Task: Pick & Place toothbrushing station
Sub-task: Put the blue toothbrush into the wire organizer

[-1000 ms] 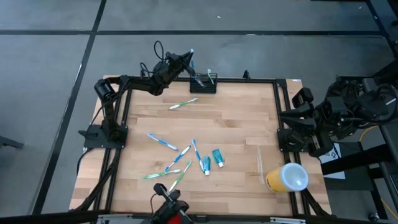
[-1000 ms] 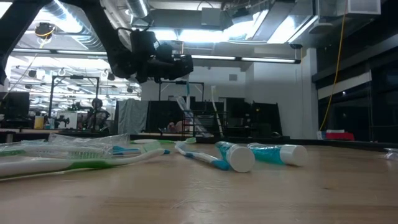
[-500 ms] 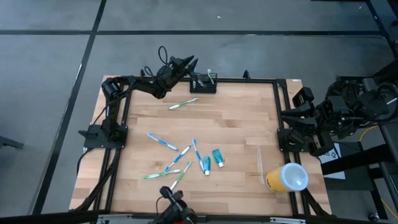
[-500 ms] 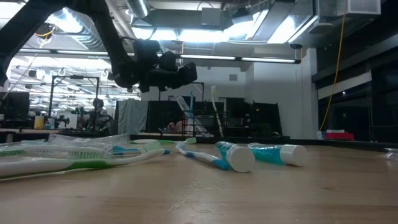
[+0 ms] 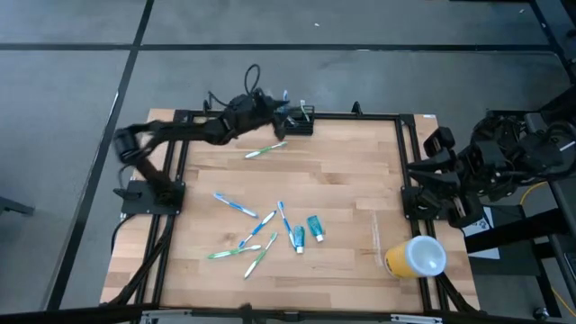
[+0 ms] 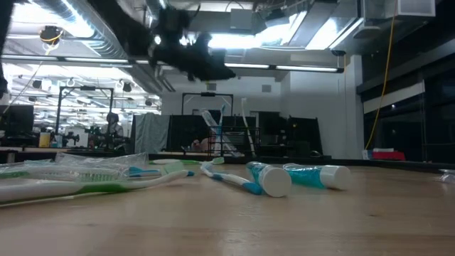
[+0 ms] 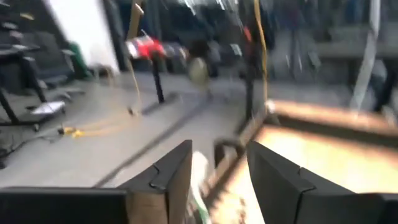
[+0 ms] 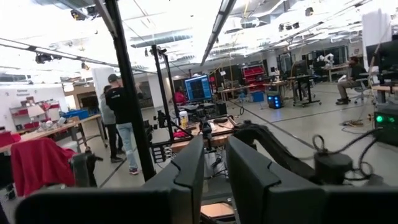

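The holder (image 5: pixel 297 120) sits at the counter's (image 5: pixel 342 180) far edge, its long axis running along that edge, with brushes (image 6: pixel 213 128) standing up in it, slightly tilted. The left hand (image 5: pixel 273 112) hovers just beside the holder's left end, fingers (image 7: pixel 163 180) parted and empty. Loose toothbrushes (image 5: pixel 243 209) and two tubes (image 5: pixel 307 230) lie mid-counter. The right hand (image 8: pixel 214 180) waits off the counter's right side, fingers a little apart, gripping nothing.
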`<action>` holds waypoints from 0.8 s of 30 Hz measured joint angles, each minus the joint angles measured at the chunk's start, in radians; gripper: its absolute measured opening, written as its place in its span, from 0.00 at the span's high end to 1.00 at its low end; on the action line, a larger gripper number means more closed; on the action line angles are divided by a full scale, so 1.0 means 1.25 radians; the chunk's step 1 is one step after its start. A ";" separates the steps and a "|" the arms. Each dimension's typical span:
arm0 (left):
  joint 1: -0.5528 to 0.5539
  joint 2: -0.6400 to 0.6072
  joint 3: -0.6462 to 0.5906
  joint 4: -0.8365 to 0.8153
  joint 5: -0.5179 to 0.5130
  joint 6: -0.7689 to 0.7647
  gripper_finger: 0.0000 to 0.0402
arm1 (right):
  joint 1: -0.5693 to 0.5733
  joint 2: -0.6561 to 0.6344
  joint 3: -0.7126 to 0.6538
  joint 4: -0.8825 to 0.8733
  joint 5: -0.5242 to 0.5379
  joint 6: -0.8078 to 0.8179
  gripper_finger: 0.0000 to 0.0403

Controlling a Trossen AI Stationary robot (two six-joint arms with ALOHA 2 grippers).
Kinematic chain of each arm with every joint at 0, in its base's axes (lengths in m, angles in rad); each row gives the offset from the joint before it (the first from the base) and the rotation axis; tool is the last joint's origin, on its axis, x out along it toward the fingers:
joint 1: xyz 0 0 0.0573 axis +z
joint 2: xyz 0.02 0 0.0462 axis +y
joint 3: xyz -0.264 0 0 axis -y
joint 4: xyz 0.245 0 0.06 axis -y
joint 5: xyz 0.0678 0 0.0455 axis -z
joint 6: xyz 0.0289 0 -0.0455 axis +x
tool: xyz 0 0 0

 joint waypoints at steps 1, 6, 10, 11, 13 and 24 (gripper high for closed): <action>-0.013 -0.037 0.001 -0.074 0.016 0.013 0.65 | 0.003 0.000 0.000 0.000 0.000 -0.006 0.83; -0.071 -0.133 0.001 -0.473 0.118 -0.047 0.69 | 0.022 0.000 0.000 0.000 0.000 -0.041 0.83; -0.136 -0.137 0.000 -0.635 0.111 -0.206 0.69 | 0.036 0.000 0.000 0.000 0.000 -0.062 0.83; -0.160 -0.137 0.000 -0.672 0.111 -0.215 0.69 | 0.039 0.001 0.000 0.000 0.000 -0.066 0.83; -0.214 -0.127 0.000 -0.734 0.090 -0.224 0.69 | 0.042 0.002 0.000 0.000 0.000 -0.071 0.83; -0.376 -0.035 0.000 -0.708 0.101 -0.594 0.70 | 0.054 0.004 0.000 0.000 0.002 -0.093 0.83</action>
